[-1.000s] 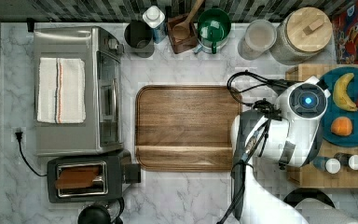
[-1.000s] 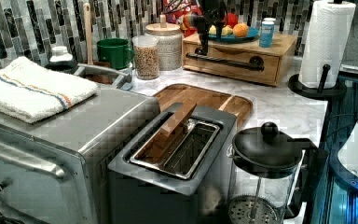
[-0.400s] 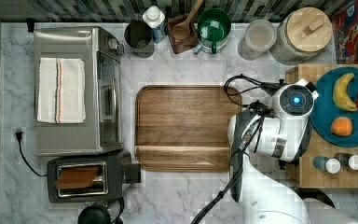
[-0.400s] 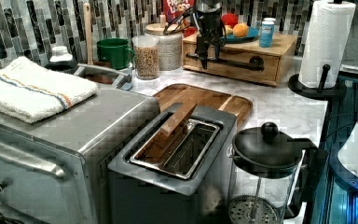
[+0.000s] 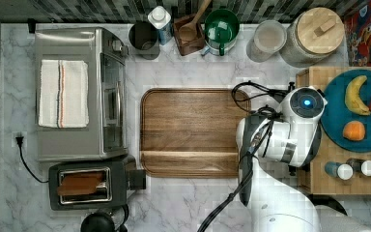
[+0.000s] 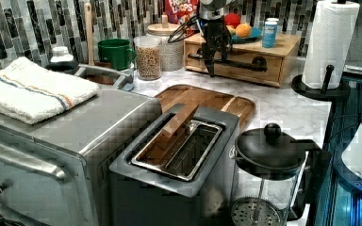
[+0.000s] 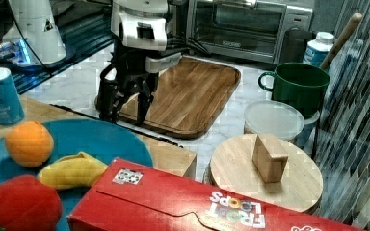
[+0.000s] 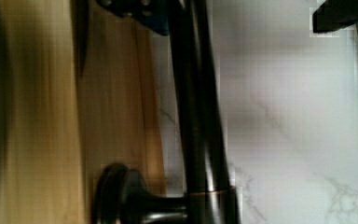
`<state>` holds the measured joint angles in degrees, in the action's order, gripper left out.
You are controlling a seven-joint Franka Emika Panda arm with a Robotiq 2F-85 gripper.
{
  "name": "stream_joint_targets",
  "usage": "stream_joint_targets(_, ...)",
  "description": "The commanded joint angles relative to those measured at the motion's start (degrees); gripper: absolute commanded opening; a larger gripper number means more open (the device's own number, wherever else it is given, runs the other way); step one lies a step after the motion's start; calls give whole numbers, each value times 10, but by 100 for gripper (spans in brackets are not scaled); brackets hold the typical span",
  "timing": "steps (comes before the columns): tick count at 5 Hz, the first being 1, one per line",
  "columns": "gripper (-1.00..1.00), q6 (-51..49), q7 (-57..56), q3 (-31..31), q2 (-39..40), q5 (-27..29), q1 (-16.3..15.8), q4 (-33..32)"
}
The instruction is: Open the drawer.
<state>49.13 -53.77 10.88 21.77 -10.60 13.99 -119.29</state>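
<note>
- The black jaws [image 6: 210, 63] hung spread astride the long black bar handle [image 6: 245, 62] of the shut light bamboo-wood drawer [image 6: 273, 73].
- The wrist view showed the handle [image 8: 200, 116] over marble tabletop [image 8: 298, 130].

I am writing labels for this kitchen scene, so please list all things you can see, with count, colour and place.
drawer: 1, light wood, black bar handle, shut, under the fruit plate
plate: 1, blue, holds banana, orange, red fruit
cutting board: 1, brown, counter middle
toaster oven: 1, silver, towel on top
toaster: 1, grey
mug: 1, green, by the back wall
cereal box: 1, red
paper towel roll: 1, white
gripper: 1, black, at the drawer handle
</note>
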Motion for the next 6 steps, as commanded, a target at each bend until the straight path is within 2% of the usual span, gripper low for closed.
stream_joint_targets(1, 100, -34, 3, -49, -14, 78, -21, 22)
stream_joint_targets(3, 100, 28, 41, -70, -19, 84, -62, -31)
stream_joint_targets(4, 100, 42, 90, -84, -47, 80, -94, -76)
stream_joint_targets(6, 100, 46, 159, -108, -72, 65, -128, -107)
